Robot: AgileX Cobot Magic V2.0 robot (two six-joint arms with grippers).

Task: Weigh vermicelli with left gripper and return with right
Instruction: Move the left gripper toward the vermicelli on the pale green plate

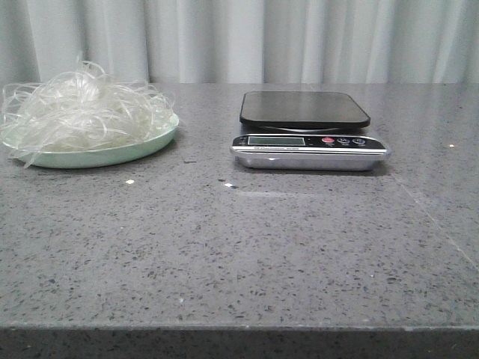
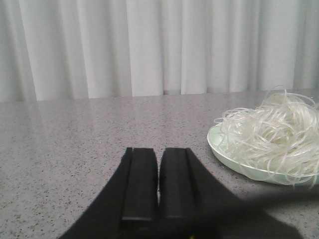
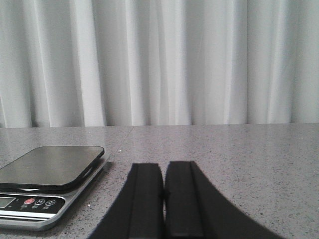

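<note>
The vermicelli (image 1: pixel 82 108) is a loose whitish tangle heaped on a pale green plate (image 1: pixel 112 155) at the table's far left. It also shows in the left wrist view (image 2: pixel 274 132) on the plate (image 2: pixel 224 152). A kitchen scale (image 1: pixel 307 131) with a black platform and silver base stands at the middle right, empty; it also shows in the right wrist view (image 3: pixel 47 172). My left gripper (image 2: pixel 158 149) is shut and empty, low over the table, apart from the plate. My right gripper (image 3: pixel 164 164) is shut and empty, beside the scale. Neither gripper shows in the front view.
The grey speckled table (image 1: pixel 239 247) ends at a near front edge. White curtains (image 1: pixel 247 37) hang behind the table's far edge. A few small pale crumbs (image 1: pixel 129 182) lie on the table in front of the plate.
</note>
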